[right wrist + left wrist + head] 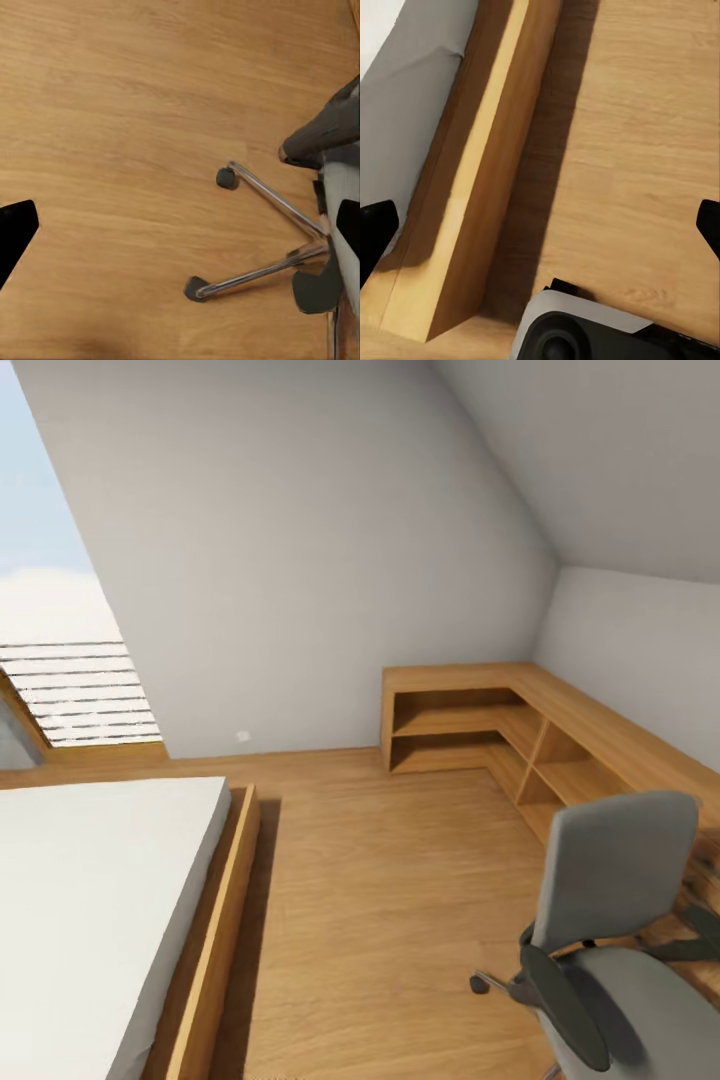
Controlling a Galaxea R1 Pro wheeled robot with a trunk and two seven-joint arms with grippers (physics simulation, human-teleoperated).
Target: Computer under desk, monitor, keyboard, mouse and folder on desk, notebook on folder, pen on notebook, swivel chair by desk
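The swivel chair (pixel 615 880) stands on the wooden floor at the lower right of the head view, grey backrest upright, dark armrests out to its sides. The visible part of its grey seat is bare. In the right wrist view its metal star base (pixel 270 199) and casters lie below my right gripper (pixel 180 229), which hangs open over the floor. My left gripper (pixel 540 232) is open too, above the floor beside the bed frame (pixel 472 195). The desk, computer, monitor, keyboard, mouse, folder, notebook and pen are out of view.
A low bed (pixel 90 890) with a white mattress and wooden frame fills the left. An L-shaped open wooden shelf unit (pixel 470 720) runs along the back right corner behind the chair. Sloped walls and a slatted window (pixel 80 690) close the room. Open floor (pixel 380 880) lies between bed and chair.
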